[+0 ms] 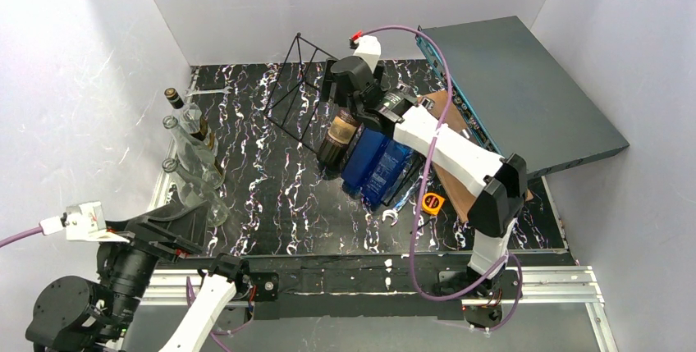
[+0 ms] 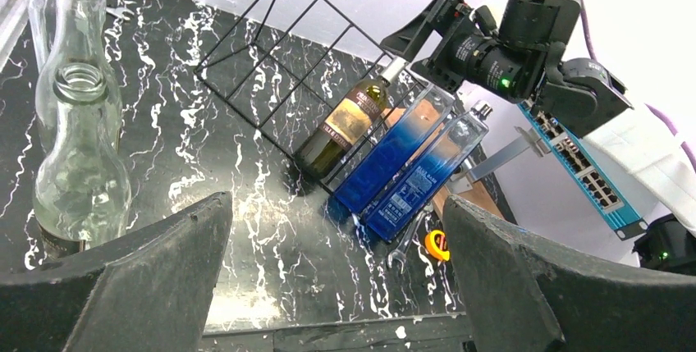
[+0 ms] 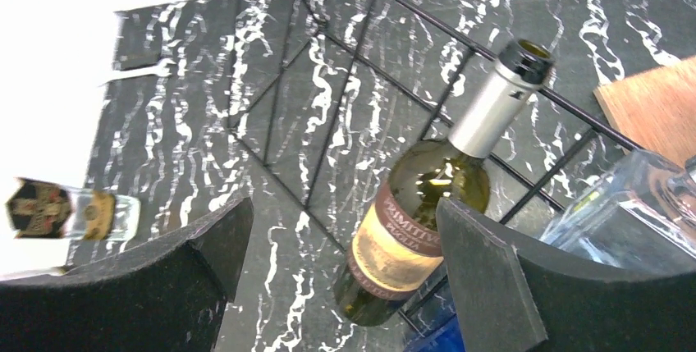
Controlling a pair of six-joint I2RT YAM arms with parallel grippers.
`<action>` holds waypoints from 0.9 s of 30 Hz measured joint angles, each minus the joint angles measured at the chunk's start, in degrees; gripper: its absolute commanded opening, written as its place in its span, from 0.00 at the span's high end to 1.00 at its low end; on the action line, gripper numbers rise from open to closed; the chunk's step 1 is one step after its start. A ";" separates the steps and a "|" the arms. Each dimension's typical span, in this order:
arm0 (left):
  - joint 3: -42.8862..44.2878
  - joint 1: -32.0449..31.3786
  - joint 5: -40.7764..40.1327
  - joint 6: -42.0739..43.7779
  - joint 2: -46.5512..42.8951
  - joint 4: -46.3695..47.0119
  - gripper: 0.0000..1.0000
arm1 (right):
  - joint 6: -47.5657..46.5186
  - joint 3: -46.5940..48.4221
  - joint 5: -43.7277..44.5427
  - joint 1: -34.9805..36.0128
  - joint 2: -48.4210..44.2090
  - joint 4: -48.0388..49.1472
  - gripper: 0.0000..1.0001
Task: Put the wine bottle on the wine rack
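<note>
Evidently the wine bottle (image 3: pixel 427 221) lies cradled, neck up, in the wine rack (image 2: pixel 267 65) just left of the blue bottles (image 2: pixel 394 151), so the right hand (image 3: pixel 341 229) hovers open above it; the left hand (image 2: pixel 336 208) is open too.

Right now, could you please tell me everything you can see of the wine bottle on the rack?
The wine bottle is dark green glass with a tan label banded in dark red, a silver neck sleeve and a dark rim. It lies tilted in a slot of the black wire rack, neck uppermost, base low near the tabletop, with a blue bottle alongside. The open right hand hovers over it without gripping.
</note>
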 measured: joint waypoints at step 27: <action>10.75 0.00 -5.95 4.17 0.00 -1.90 0.01 | -14.47 -6.14 -33.70 18.99 0.28 33.09 0.03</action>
